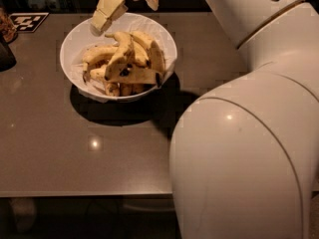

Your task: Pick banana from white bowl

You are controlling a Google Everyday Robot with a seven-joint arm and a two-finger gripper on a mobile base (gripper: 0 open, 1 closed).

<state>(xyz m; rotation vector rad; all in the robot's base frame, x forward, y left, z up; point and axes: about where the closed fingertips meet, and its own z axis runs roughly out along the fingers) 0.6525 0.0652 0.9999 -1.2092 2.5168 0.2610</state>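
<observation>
1. Yellow fruit fills the white bowl [70, 59] at upper left-centre of the frame. The banana [130, 75], with a dark sticker speck near its middle, lies across the front of the pile, touching its neighbours.
2. Up at the top edge, the gripper [127, 11] hangs over the bowl's far rim, fingers [106, 10] spread wide, nothing between them.
3. So the score: no grasp, no lift. The banana is in the bowl, not in the gripper.
4. Left to do, by my reading: drop onto that banana, close across it, raise it clear of the rim.
5. Watch the crowding: neighbours lean on it and could get dragged along.
6. The white arm [249, 133] fills the right of the frame, over the brown table [50, 148].
</observation>
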